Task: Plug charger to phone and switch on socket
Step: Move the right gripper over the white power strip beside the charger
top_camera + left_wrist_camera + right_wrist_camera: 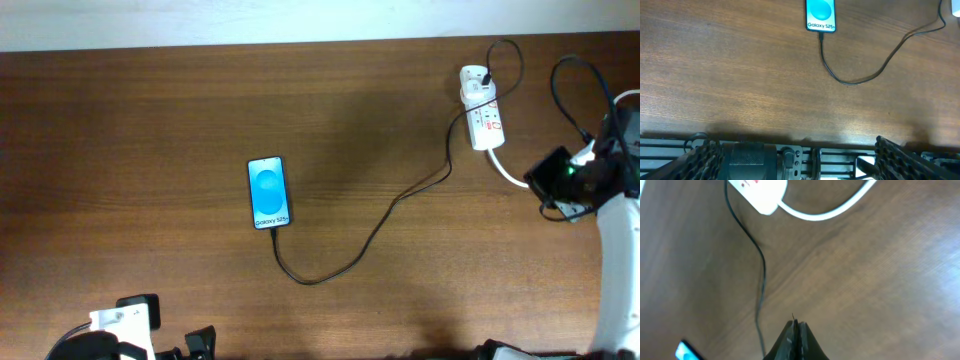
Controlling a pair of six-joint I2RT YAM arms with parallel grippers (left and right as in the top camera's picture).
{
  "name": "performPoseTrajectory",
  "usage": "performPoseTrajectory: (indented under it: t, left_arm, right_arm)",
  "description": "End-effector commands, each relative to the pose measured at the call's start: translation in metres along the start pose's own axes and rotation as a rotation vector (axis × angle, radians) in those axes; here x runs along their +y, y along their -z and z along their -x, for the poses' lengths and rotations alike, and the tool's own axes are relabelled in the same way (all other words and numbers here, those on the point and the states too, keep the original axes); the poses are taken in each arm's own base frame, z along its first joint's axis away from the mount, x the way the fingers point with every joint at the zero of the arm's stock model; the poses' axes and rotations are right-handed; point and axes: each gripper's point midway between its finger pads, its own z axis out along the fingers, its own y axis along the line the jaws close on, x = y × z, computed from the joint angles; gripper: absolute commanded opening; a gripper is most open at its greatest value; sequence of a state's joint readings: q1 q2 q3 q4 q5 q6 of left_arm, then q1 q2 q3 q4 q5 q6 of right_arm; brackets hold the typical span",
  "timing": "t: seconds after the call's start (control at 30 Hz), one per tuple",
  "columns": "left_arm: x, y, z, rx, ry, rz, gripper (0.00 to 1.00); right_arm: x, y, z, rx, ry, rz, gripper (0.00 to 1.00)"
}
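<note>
The phone [269, 192] lies flat at mid-table, its blue screen lit, and also shows in the left wrist view [820, 15]. The charger [380, 222], a thin black cable, meets the phone's bottom edge, loops across the wood and runs up to the white socket [483, 108] at the back right. My right gripper [540, 180] hovers just right of the socket's thick white cord [512, 172], shut with nothing between its fingers [795, 326]. The right wrist view shows the socket's end [760, 192] and the charger [760, 265]. My left gripper [796, 146] rests open at the front edge, far from the phone.
Cables of the right arm [575, 90] loop over the back right corner. The left arm's wrist is at the front left edge. Bare wood [130, 150] surrounds the phone on the left.
</note>
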State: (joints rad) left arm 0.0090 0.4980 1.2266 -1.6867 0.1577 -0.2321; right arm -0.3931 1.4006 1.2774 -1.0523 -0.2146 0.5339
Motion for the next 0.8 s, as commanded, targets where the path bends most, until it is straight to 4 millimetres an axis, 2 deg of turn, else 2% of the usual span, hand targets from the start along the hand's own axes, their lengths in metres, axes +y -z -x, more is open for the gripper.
performPoseTrajectory:
  t: [0.0,0.23,0.4,0.5,0.77]
  left_arm:
    - [-0.001,0.000,-0.001,-0.002,0.016,-0.011,0.99]
    - [-0.001,0.000,-0.001,-0.002,0.016,-0.011,0.99]
    - [-0.001,0.000,-0.001,-0.002,0.016,-0.011,0.99]
    - [-0.001,0.000,-0.001,-0.002,0.016,-0.011,0.99]
    - [-0.001,0.000,-0.001,-0.002,0.016,-0.011,0.99]
  right_arm:
    - [0.015,-0.021,0.011,0.041,-0.055,0.072,0.04]
    - [0.037,-0.078,0.037,0.072,-0.064,0.184,0.04]
    - [0.051,-0.117,0.068,0.013,-0.084,0.261,0.04]
    - [0.056,-0.138,0.087,-0.024,-0.171,0.299,0.04]
    - [0.069,-0.173,0.110,-0.064,-0.224,0.403,0.04]
